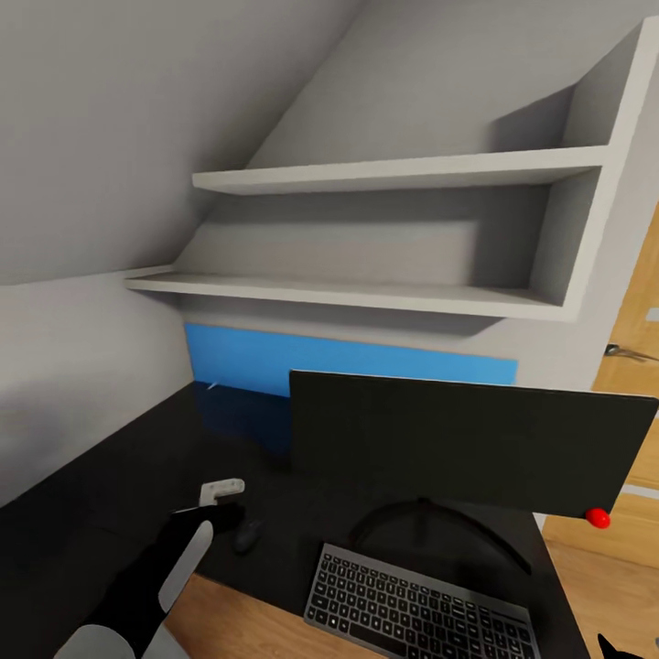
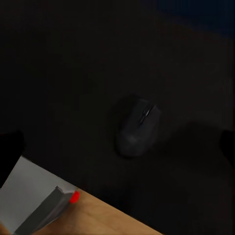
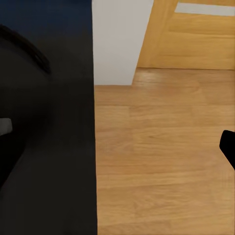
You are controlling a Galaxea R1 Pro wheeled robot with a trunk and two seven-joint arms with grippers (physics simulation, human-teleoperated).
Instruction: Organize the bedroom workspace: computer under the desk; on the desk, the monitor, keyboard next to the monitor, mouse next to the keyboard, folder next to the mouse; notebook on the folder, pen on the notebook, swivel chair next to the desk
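The black desk [image 1: 110,513] carries the wide monitor [image 1: 458,448] on its arched stand. In front of the monitor lies the dark keyboard [image 1: 421,609]. Left of the keyboard the small dark mouse [image 1: 247,536] rests on the desk. My left gripper [image 1: 223,509] hovers just above and beside the mouse. The left wrist view looks down on the mouse [image 2: 138,128], centred under the open left gripper [image 2: 119,144], which holds nothing. The grey computer [image 2: 34,203] stands below the desk edge. One black fingertip [image 3: 228,147] of my right gripper, held wide, hangs over the floor beside the desk.
White wall shelves [image 1: 384,238] hang above the blue back panel [image 1: 265,361]. An oak door [image 1: 636,366] stands to the right. Wood floor [image 3: 161,156] runs along the desk's right edge [image 3: 93,161], and the sloped grey ceiling closes in on the left.
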